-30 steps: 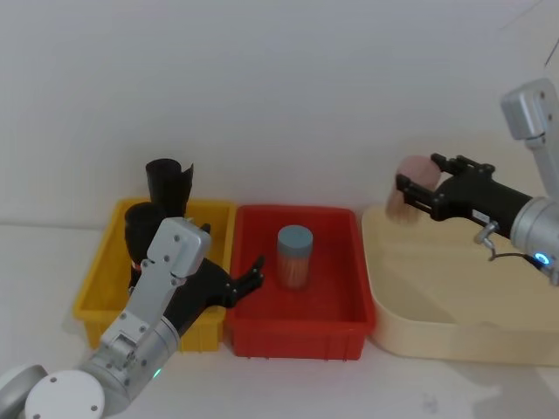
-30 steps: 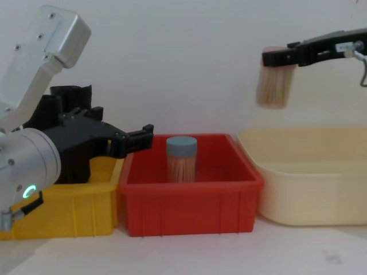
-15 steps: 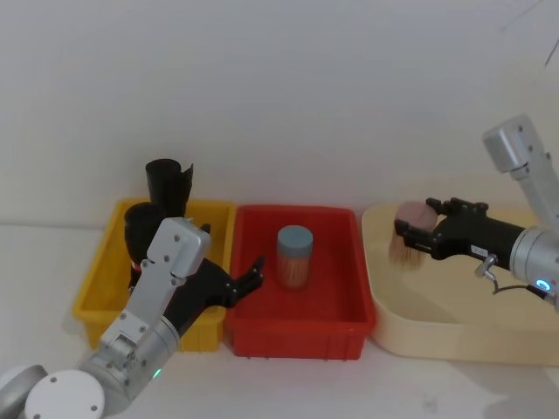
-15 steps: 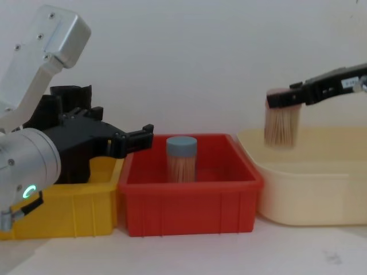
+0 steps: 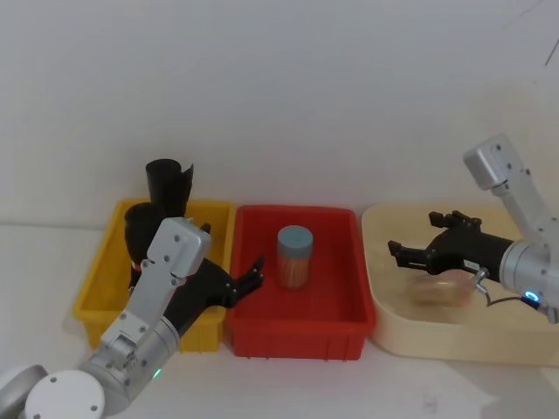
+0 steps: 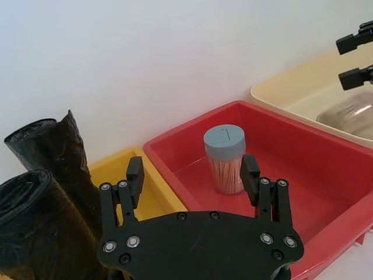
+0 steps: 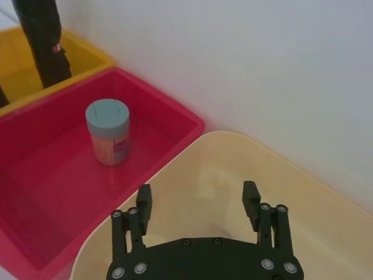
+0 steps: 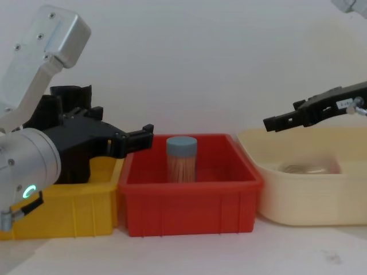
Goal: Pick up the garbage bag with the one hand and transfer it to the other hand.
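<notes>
The garbage bag [image 5: 140, 229] stands upright in the yellow bin [image 5: 94, 281], at its back left, just in front of a taller black roll [image 5: 168, 182] that rises above the bin's far edge. The left claw [image 5: 250, 273] hovers low over the wall shared by the yellow bin and the red bin [image 5: 297, 332], fingers spread and empty, with the bag beside its arm, not touched. In the red bin a toothpick jar [image 5: 294, 256] stands alone near the middle, with open floor all round it. The right claw [image 5: 399, 254] hangs over the left part of the cream tub [image 5: 384, 336], fingers spread, holding nothing; a second jar [image 5: 437, 289] lies on its side on the tub floor below it. The desk [image 5: 437, 393] in front of the bins is open.
</notes>
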